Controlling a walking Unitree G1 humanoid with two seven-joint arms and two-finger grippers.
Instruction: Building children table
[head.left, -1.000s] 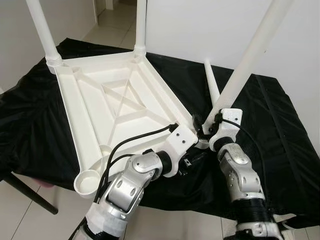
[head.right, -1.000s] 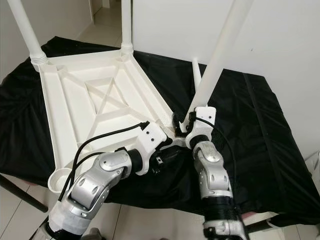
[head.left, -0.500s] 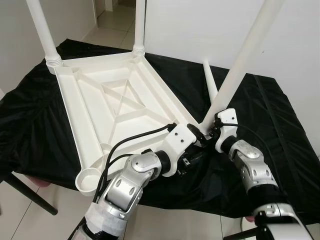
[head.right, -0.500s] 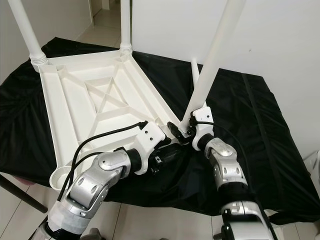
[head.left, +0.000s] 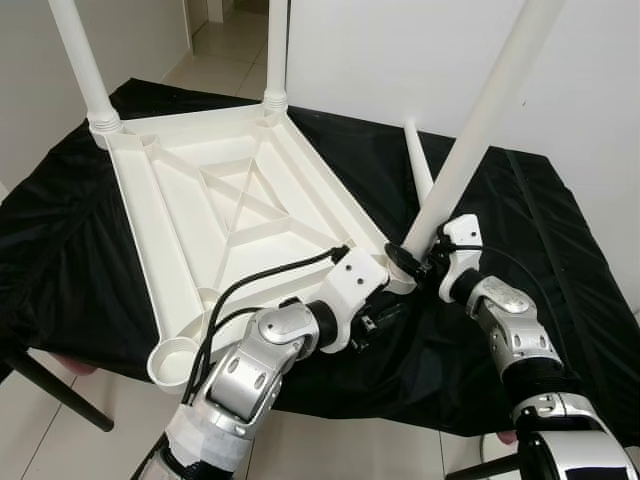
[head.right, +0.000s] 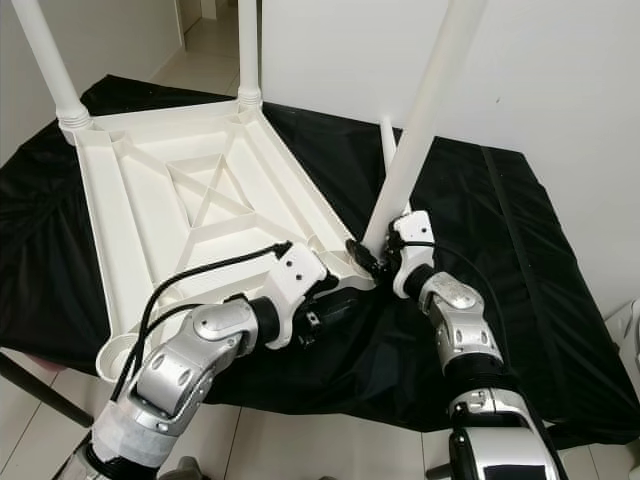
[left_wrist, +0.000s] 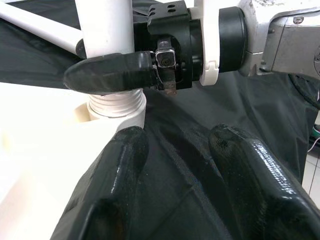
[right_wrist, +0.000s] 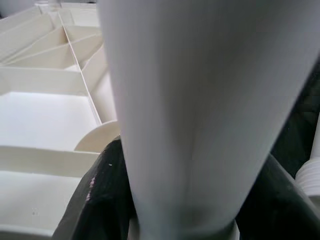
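My right tool (head.left: 412, 262) grips the foot of a long white table leg (head.left: 480, 130), one black finger (left_wrist: 107, 72) on each side of the tube, just above its threaded end (left_wrist: 117, 104). That end sits in the corner socket of the tabletop nearest my right arm, and the leg leans up and away to my right rather than standing straight. In the right wrist view the leg's tube runs between my two fingers, which press against it on both sides.

My left tool (left_wrist: 182, 165) is low beside that same corner, its two fingers spread apart with nothing between them, hovering over the black cloth (head.left: 560, 250); one fingertip lies close to the white edge by the socket. I cannot tell whether it touches.

The upside-down white tabletop (head.left: 190, 215) lies on the cloth-covered surface, its ribbed underside facing up with a crossed brace in the middle. Two more legs stand upright in the far corners: one at the far left (head.left: 85, 65), one at the far corner further right (head.left: 276, 50). The near left corner socket (head.left: 175, 362) is an open round cup. A fourth loose leg (head.left: 417, 165) lies on the cloth behind the held one.
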